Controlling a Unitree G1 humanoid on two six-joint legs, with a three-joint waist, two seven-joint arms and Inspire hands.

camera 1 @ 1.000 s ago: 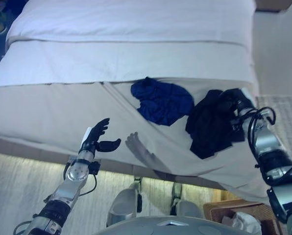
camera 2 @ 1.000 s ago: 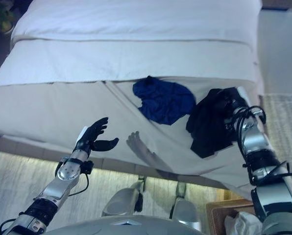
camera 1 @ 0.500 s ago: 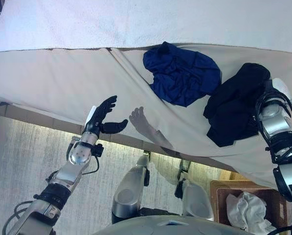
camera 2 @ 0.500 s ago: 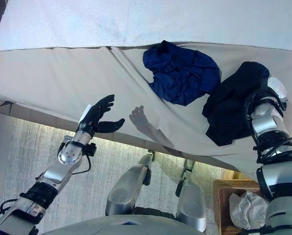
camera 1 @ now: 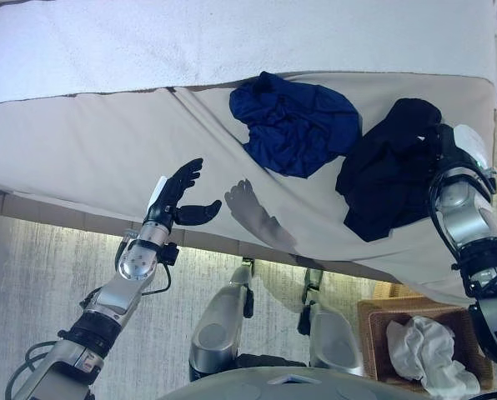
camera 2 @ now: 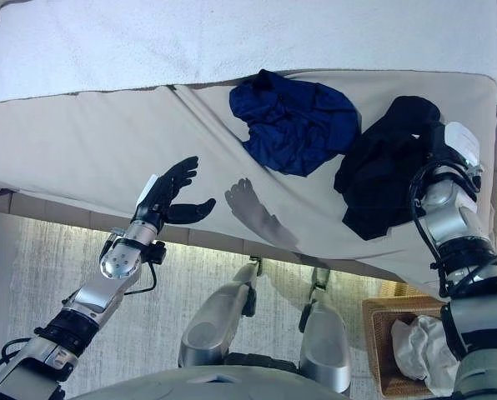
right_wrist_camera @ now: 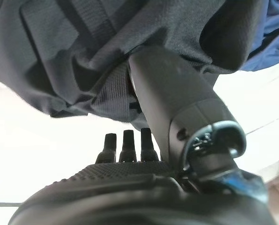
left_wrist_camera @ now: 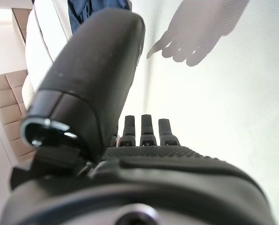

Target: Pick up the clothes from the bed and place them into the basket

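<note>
Two garments lie on the beige bed (camera 1: 82, 158) near its front edge. The crumpled blue garment (camera 1: 294, 125) is in the middle, with the black garment (camera 1: 382, 179) to its right. My right hand (camera 2: 439, 154) is against the black garment's right side. In the right wrist view its thumb (right_wrist_camera: 177, 89) pushes up into a fold of the black cloth (right_wrist_camera: 83, 56), while its fingers (right_wrist_camera: 128, 145) run straight beneath. My left hand (camera 1: 175, 196) hovers open over the bed's front edge, well left of both garments and holding nothing.
A wicker basket (camera 1: 374, 312) stands on the floor at the lower right, below my right arm, with a white cloth (camera 1: 432, 354) in it. A white blanket (camera 1: 232, 42) covers the far part of the bed. A pale rug (camera 1: 32, 283) lies in front.
The camera has tilted down, so the whole picture shifted. The black garment lies much as before, and my right hand has opened at its right side. My left hand keeps the same open pose.
</note>
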